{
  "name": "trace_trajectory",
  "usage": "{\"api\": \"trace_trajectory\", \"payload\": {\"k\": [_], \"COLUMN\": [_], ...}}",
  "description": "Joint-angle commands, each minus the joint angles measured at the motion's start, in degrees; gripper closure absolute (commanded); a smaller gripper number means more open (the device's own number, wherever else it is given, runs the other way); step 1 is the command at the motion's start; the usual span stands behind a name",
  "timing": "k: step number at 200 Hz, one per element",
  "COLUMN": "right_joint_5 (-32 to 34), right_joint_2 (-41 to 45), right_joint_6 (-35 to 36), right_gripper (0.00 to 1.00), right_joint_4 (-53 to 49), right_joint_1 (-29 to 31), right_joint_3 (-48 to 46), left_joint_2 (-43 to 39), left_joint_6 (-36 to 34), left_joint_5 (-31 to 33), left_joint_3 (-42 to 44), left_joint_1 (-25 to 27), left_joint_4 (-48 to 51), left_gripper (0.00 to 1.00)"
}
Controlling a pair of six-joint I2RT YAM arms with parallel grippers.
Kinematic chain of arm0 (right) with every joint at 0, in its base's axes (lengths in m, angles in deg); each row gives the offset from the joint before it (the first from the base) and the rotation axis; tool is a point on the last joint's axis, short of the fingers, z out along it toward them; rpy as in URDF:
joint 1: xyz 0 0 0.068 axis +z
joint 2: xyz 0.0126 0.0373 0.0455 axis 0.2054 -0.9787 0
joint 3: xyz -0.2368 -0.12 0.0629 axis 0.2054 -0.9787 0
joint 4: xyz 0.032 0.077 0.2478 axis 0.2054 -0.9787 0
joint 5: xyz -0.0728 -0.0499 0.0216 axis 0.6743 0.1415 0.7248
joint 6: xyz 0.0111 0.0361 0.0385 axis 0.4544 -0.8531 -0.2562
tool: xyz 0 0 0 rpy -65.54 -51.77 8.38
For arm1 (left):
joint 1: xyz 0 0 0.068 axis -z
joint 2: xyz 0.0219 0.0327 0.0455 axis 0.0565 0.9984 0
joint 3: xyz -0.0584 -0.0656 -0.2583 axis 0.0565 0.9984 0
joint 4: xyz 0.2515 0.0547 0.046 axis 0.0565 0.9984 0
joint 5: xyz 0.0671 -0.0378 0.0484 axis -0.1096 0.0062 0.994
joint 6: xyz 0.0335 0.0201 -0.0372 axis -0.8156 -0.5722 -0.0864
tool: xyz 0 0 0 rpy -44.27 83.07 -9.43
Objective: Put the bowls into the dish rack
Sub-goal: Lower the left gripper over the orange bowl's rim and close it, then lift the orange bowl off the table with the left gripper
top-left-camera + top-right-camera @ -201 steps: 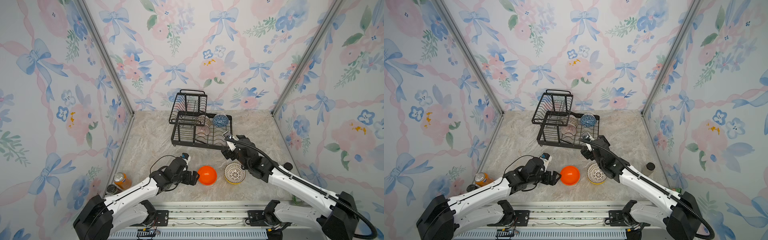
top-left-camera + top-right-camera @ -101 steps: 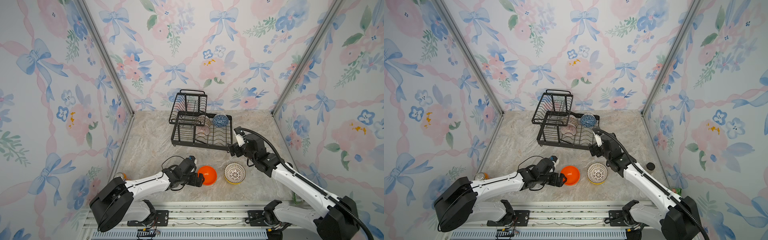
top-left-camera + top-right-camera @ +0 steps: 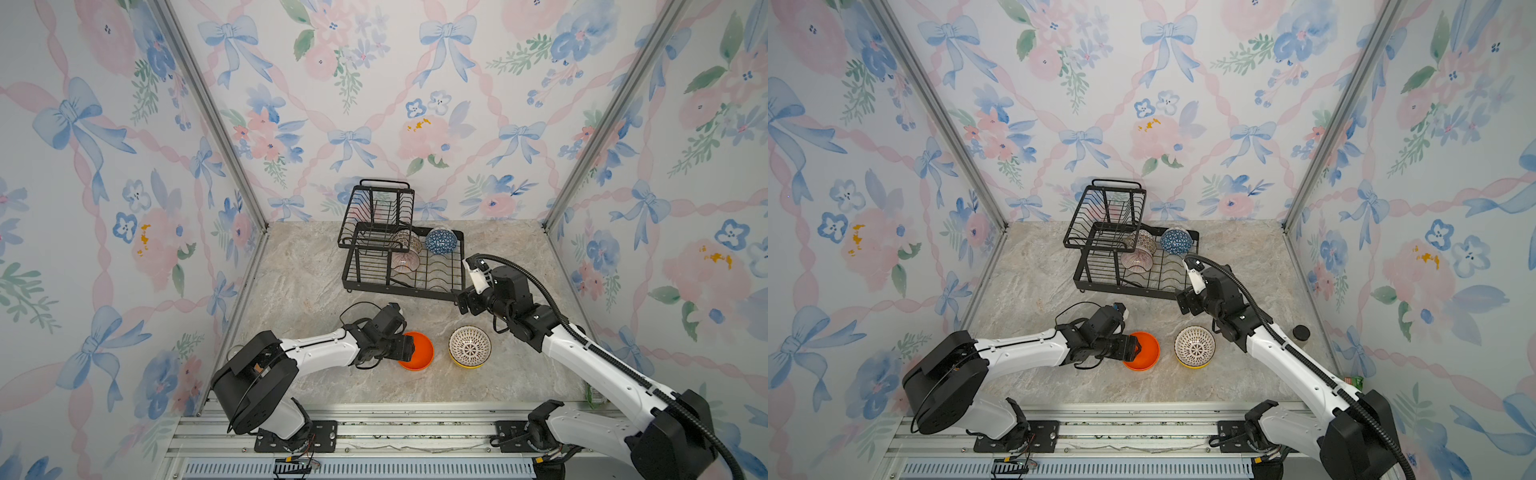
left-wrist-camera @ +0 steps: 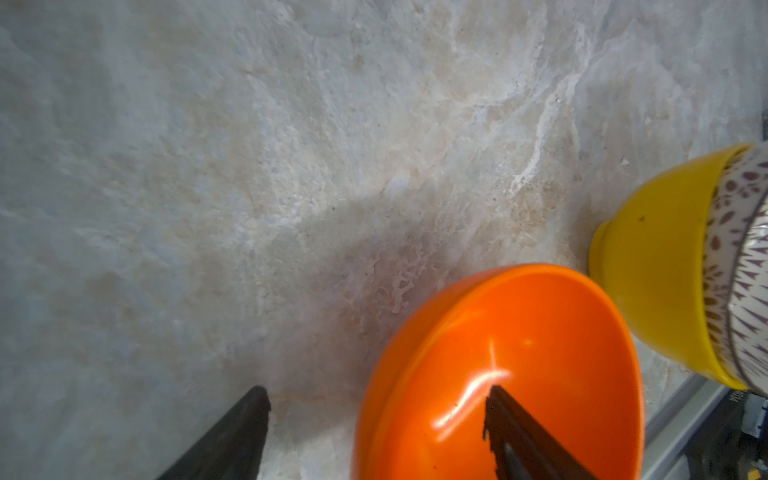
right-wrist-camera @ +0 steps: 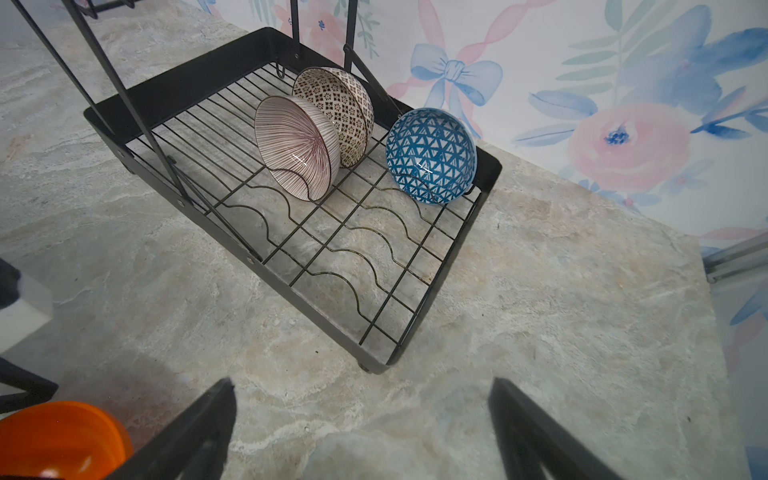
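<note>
An orange bowl (image 3: 417,353) (image 3: 1146,351) (image 4: 519,353) sits on the table near the front. My left gripper (image 3: 409,349) (image 3: 1133,348) (image 4: 374,395) is open astride its left rim, one finger inside and one outside. To its right, a white lattice bowl (image 3: 469,345) (image 3: 1195,345) (image 4: 744,270) is nested in a yellow bowl (image 4: 648,266). The dish rack (image 3: 415,286) (image 3: 1129,286) (image 5: 187,81) holds a pink-striped bowl (image 3: 405,262) (image 5: 297,147), a black-and-white bowl (image 3: 409,241) (image 5: 340,104) and a blue bowl (image 3: 440,241) (image 5: 430,156). My right gripper (image 3: 463,301) (image 3: 1185,300) (image 5: 361,388) hangs open and empty by the rack's front right corner.
A small black round cap (image 3: 1301,332) lies near the right wall. A green item (image 3: 1354,380) sits at the table's front right corner. Floral walls close in three sides. The rack's raised upper basket (image 3: 376,216) stands at its left end.
My left gripper slid right to the orange bowl and now straddles its rim, jaws a little narrower. The right arm's wrist sank a little and turned; its gripper stays by the rack corner.
</note>
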Motion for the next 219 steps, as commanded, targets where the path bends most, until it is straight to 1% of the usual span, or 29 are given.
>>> {"api": "trace_trajectory", "payload": {"k": [1,15,46,57,70,90,114,128,147,204,207,219], "right_joint_5": [-0.8,-0.9,-1.2,-1.2,-1.2,-1.3,-1.6,-1.7,-1.9,-2.7,-2.7,-2.9], "right_joint_2": [-0.2,-0.2,-0.9,-1.0,-1.2,-1.4,-1.7,-1.7,-1.4,0.0,0.1,0.6], "right_joint_6": [-0.6,-0.5,-0.5,-0.5,-0.4,-0.3,-0.3,-0.3,-0.4,-0.6,-0.6,-0.8], "right_gripper": [0.03,0.03,0.03,0.03,0.03,0.03,0.03,0.03,0.03,0.03,0.03,0.03], "right_joint_4": [-0.7,-0.7,-0.8,-0.9,-1.1,-1.3,-1.6,-1.8,-1.9,-2.9,-3.0,-3.5], "right_joint_1": [-0.9,-0.9,-1.0,-1.0,-1.1,-1.2,-1.2,-1.3,-1.3,-1.2,-1.2,-1.2], "right_joint_3": [1.8,1.8,2.0,2.1,2.2,2.3,2.6,2.6,2.4,2.7,2.7,2.8], "left_joint_2": [2.5,3.1,3.7,4.0,4.1,4.0,3.5,3.0,2.2,-2.3,-2.7,-4.3], "left_joint_6": [-0.2,-0.2,-0.2,-0.2,-0.2,-0.4,-0.6,-0.6,-0.8,-2.6,-2.7,-3.2], "left_joint_5": [-0.6,-0.6,-0.6,-0.6,-0.6,-0.6,-0.3,-0.4,-0.4,1.1,1.2,1.4], "left_joint_3": [-0.8,-0.8,-0.8,-0.8,-0.8,-0.8,-0.8,-0.8,-0.8,-0.8,-2.4,-2.8], "left_joint_1": [0.4,0.4,0.4,0.3,0.4,0.4,0.2,0.2,0.2,0.2,0.2,0.2], "left_joint_4": [0.8,0.9,0.8,0.8,0.9,0.8,0.9,0.8,1.0,4.3,4.5,5.3], "left_gripper": [0.26,0.34,0.43,0.48,0.51,0.61,0.76,0.88,1.0,1.0,1.0,1.0]}}
